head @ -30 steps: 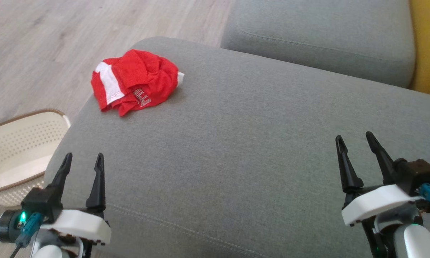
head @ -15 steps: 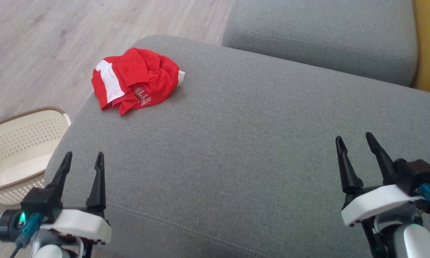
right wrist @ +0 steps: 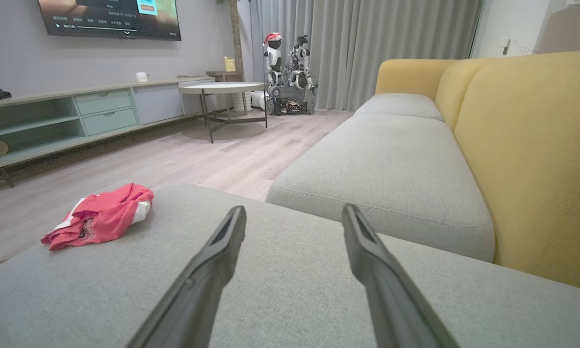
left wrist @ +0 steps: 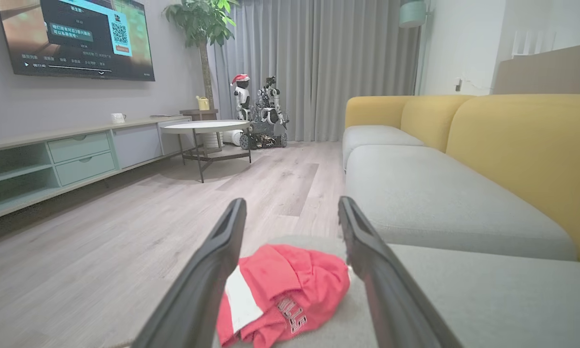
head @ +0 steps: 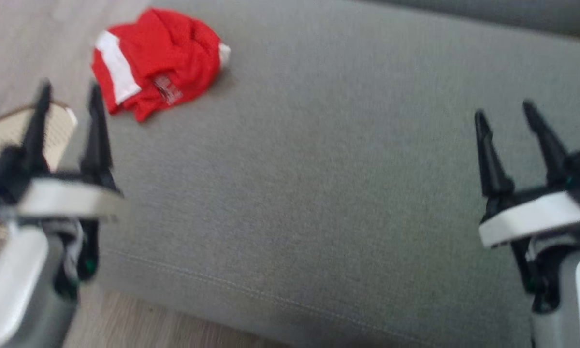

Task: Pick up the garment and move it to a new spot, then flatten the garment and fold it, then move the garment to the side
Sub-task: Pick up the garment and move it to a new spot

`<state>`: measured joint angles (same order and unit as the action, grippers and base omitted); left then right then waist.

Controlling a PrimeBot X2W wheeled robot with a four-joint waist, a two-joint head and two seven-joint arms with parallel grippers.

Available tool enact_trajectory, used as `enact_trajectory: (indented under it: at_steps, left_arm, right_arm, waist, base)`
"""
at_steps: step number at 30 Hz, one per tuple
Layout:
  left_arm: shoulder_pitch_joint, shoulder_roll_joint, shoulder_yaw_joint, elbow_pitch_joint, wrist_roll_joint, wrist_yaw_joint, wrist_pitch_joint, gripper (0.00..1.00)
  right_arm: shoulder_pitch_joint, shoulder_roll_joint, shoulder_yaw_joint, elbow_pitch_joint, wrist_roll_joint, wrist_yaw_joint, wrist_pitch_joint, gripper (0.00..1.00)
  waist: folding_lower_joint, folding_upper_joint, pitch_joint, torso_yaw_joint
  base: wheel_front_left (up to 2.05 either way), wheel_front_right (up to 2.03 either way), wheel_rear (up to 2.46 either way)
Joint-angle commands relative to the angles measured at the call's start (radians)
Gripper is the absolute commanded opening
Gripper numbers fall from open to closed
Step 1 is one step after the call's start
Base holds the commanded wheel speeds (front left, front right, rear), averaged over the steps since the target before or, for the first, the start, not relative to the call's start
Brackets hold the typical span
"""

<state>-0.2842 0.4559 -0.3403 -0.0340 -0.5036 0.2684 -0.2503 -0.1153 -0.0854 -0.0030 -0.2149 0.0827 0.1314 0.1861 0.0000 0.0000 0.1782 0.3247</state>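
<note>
A crumpled red garment [head: 157,60] with a white stripe lies on the far left corner of the grey sofa cushion [head: 319,169]. In the left wrist view the garment [left wrist: 285,290] sits straight ahead between the open fingers, still some way off. My left gripper [head: 67,94] is open at the left, just short of the garment. My right gripper [head: 505,113] is open over the cushion's right part, far from the garment [right wrist: 101,215].
A cream perforated basket [head: 14,137] stands on the floor left of the cushion. A second grey cushion [right wrist: 391,145] and yellow backrests [right wrist: 527,145] lie beyond. A round table [left wrist: 205,126] and a TV cabinet [left wrist: 53,159] stand across the wooden floor.
The head view has tilted down and blurred, so the whole scene shifted up. Both grippers now stand higher in the picture, the left one closer to the garment. The garment lies as before.
</note>
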Motion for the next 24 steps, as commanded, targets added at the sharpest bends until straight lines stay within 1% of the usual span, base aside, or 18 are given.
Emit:
enact_trajectory:
  at_steps: [1, 5, 8, 11, 12, 16, 19, 21, 24]
  left_arm:
    - [-0.114, 0.018, 0.068, 0.024, -0.01, -0.021, -0.01, 1.0]
    - [-0.269, -0.01, 0.103, 0.188, -0.054, -0.093, -0.011, 1.0]
    - [-0.388, -0.013, 0.107, 0.347, -0.059, -0.149, -0.011, 1.0]
    - [-0.498, -0.009, 0.088, 0.538, -0.055, -0.203, -0.001, 1.0]
    - [-0.498, -0.009, 0.088, 0.538, -0.055, -0.203, -0.001, 1.0]
    - [-0.613, 0.002, 0.045, 0.78, -0.036, -0.275, 0.032, 1.0]
    - [-0.667, 0.003, 0.017, 0.931, -0.026, -0.315, 0.068, 1.0]
    - [-0.692, 0.001, 0.008, 1.019, -0.031, -0.335, 0.1, 1.0]
    - [-0.72, -0.007, 0.007, 1.122, -0.049, -0.353, 0.138, 1.0]
  right_arm:
    - [-0.054, -0.021, 0.025, -0.057, -0.013, -0.001, 0.014, 1.0]
    - [-0.089, -0.028, 0.022, -0.094, -0.023, -0.001, 0.033, 1.0]
    - [-0.109, -0.034, 0.033, -0.123, -0.027, -0.001, 0.042, 1.0]
    - [-0.13, -0.037, 0.045, -0.144, -0.03, -0.001, 0.049, 1.0]
    - [-0.13, -0.037, 0.045, -0.144, -0.03, -0.001, 0.049, 1.0]
    - [-0.153, -0.038, 0.062, -0.157, -0.029, -0.001, 0.052, 1.0]
    - [-0.163, -0.039, 0.067, -0.158, -0.026, -0.001, 0.048, 1.0]
    - [-0.166, -0.038, 0.069, -0.159, -0.025, -0.001, 0.045, 1.0]
    - [-0.169, -0.036, 0.067, -0.158, -0.022, -0.001, 0.041, 1.0]
  waist:
    - [0.0, 0.0, 0.129, -0.052]
    - [0.0, 0.0, 0.208, -0.075]
    - [0.0, 0.0, 0.259, -0.096]
    - [0.0, 0.0, 0.3, -0.118]
    - [0.0, 0.0, 0.3, -0.118]
    - [0.0, 0.0, 0.342, -0.15]
    - [0.0, 0.0, 0.363, -0.169]
    - [0.0, 0.0, 0.374, -0.179]
    - [0.0, 0.0, 0.382, -0.187]
  base:
    - [0.0, 0.0, 0.0]
    - [0.0, 0.0, 0.0]
    - [0.0, 0.0, 0.0]
    - [0.0, 0.0, 0.0]
    - [0.0, 0.0, 0.0]
    - [0.0, 0.0, 0.0]
    - [0.0, 0.0, 0.0]
    - [0.0, 0.0, 0.0]
    - [0.0, 0.0, 0.0]
